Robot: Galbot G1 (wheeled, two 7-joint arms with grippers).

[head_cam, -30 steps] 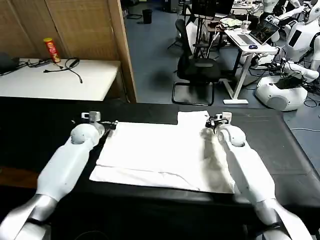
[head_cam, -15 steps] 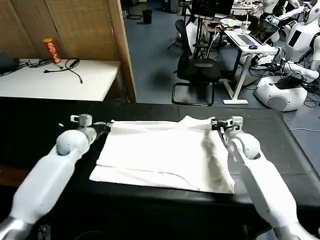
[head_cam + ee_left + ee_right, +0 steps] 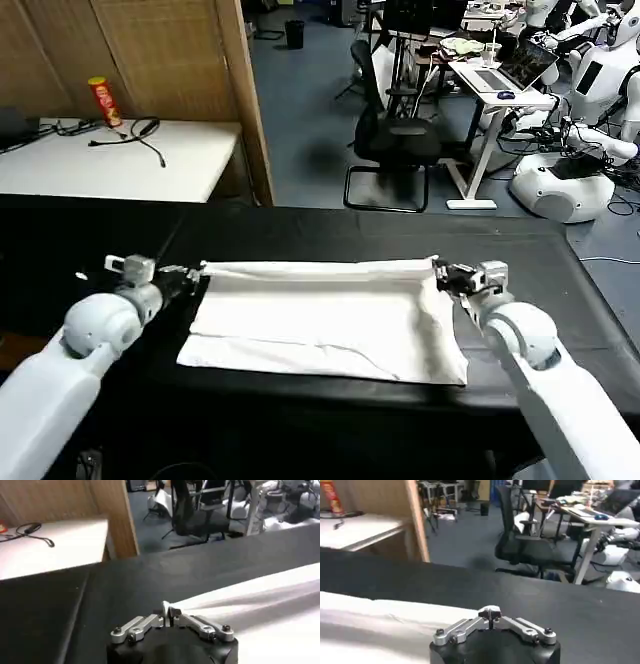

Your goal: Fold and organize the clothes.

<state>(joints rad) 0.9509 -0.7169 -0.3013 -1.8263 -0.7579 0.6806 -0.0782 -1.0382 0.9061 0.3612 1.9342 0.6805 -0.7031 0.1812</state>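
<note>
Black tabletop (image 3: pixel 560 300) carries the T-shirt (image 3: pixel 320 315), spread wide with its far edge lifted into a taut fold line. Your left gripper (image 3: pixel 188 272) is pinched shut on the shirt's far left corner, your right gripper (image 3: pixel 446 276) on its far right corner, though that pinch looks clearer from the head. Bring both corners toward the shirt's near hem together, level and at equal pace, keeping the edge stretched so the fold lands square.
</note>
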